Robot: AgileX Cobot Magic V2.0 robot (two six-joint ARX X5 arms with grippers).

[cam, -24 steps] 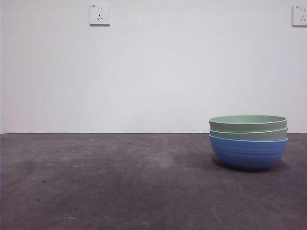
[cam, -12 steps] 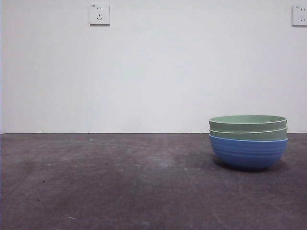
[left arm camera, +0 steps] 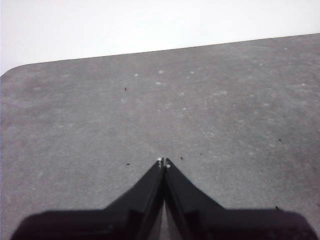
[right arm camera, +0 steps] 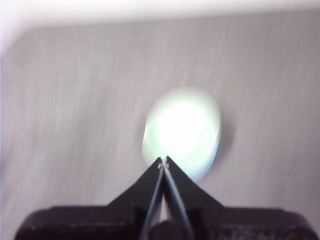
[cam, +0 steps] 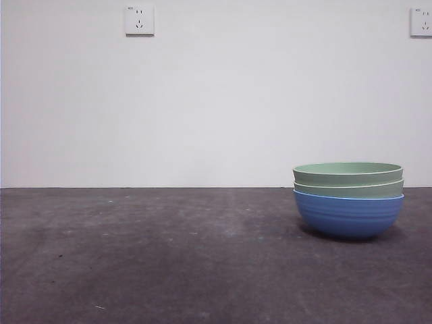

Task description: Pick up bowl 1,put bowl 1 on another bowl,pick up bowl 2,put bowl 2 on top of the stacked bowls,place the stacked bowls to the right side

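The stacked bowls (cam: 348, 199) stand on the right of the table: a blue ribbed bowl (cam: 348, 214) at the bottom with two pale green bowls (cam: 348, 173) nested in it. No arm shows in the front view. In the blurred right wrist view my right gripper (right arm camera: 163, 161) is shut and empty, high above the stacked bowls (right arm camera: 181, 131), which look washed out and bright. My left gripper (left arm camera: 163, 162) is shut over bare table, holding nothing.
The dark grey table (cam: 169, 256) runs back to a white wall with two sockets (cam: 139, 20). The left wrist view shows the table's far edge (left arm camera: 150, 50) and a rounded corner.
The stack of bowls has stayed in place. No arm appears in the front view in any frame.
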